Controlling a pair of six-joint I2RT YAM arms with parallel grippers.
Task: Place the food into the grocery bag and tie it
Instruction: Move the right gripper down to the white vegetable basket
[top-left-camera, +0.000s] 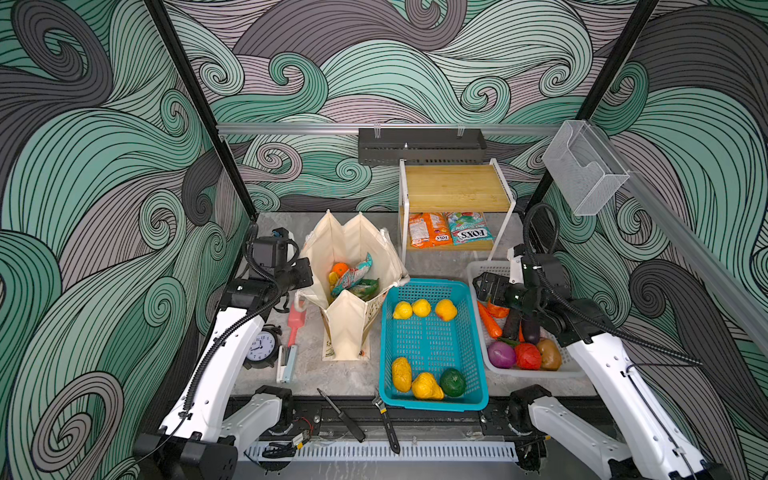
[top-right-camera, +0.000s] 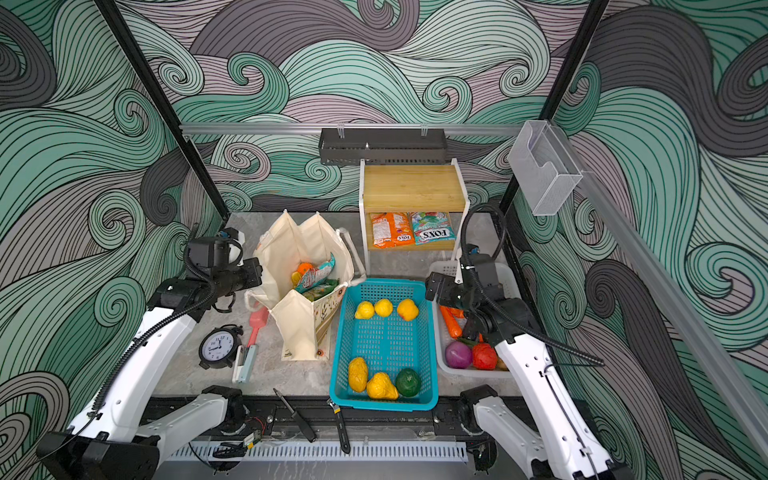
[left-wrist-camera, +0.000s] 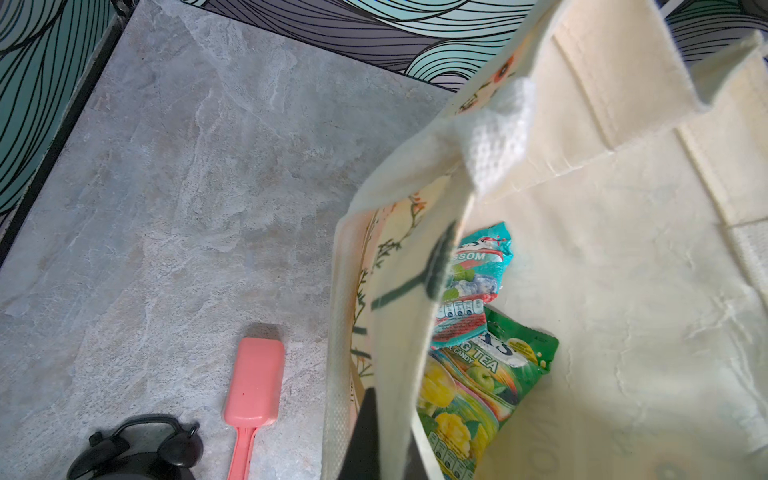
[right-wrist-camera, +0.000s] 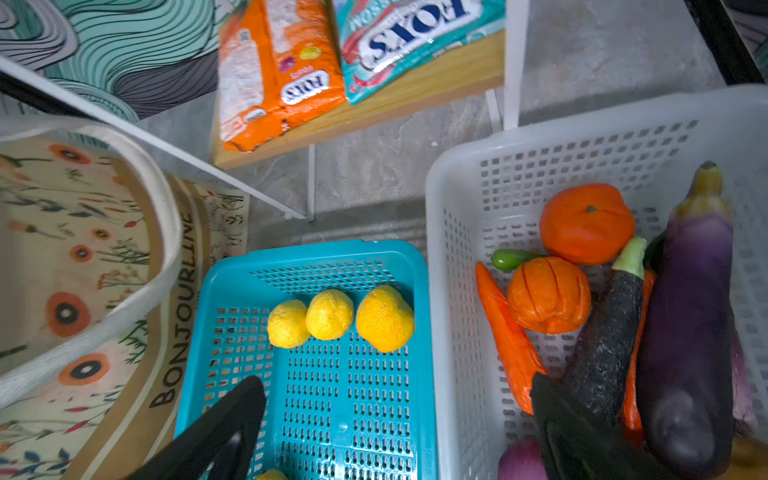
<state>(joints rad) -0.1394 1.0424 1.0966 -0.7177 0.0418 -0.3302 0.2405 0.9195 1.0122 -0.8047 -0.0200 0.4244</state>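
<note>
**Both top views.**
- My left gripper (top-left-camera: 302, 274) is pinched together on the 9 o'clock rim of the grocery bag (top-left-camera: 347, 328). The bag stands open, left of table centre.
- In the bag: an orange (top-left-camera: 340, 269), a teal-red packet (top-left-camera: 353, 275) and a green-yellow packet (top-left-camera: 365, 289).
- At the bag's 4 o'clock, just beside it, is the teal basket (top-left-camera: 432, 405), with lemons (top-left-camera: 421, 308) along its far wall.
- At the teal basket's 3 o'clock is the white basket (top-left-camera: 528, 372). My right gripper (top-left-camera: 492, 291) hovers over its 11 o'clock corner, fingers spread and holding nothing.
- At the bag's 1 o'clock is a shelf rack (top-left-camera: 457, 189).
- At the bag's 8 o'clock are a pink brush (top-left-camera: 296, 320) and a clock (top-left-camera: 259, 347).
- There is bare table (top-left-camera: 332, 374) at the bag's 6 o'clock.

**Left wrist view.**
- The bag's cream wall (left-wrist-camera: 623, 291) runs between my left gripper's (left-wrist-camera: 390, 428) fingers.
- Both packets lie on the bag's floor.
- A white handle (left-wrist-camera: 498, 137) rises at the rim.
- Outside the bag, the table is open as far as the wall edge. Only the brush (left-wrist-camera: 255, 382) and the clock (left-wrist-camera: 137, 449) lie on it.

**Right wrist view.**
- My right gripper's (right-wrist-camera: 397, 384) fingers (right-wrist-camera: 237, 407) stand wide apart, one over each basket.
- In the white basket (right-wrist-camera: 457, 174), a purple eggplant (right-wrist-camera: 685, 332) lies beside a carrot (right-wrist-camera: 507, 340).
- A leg of the rack stands between the bag and the white basket.
</note>
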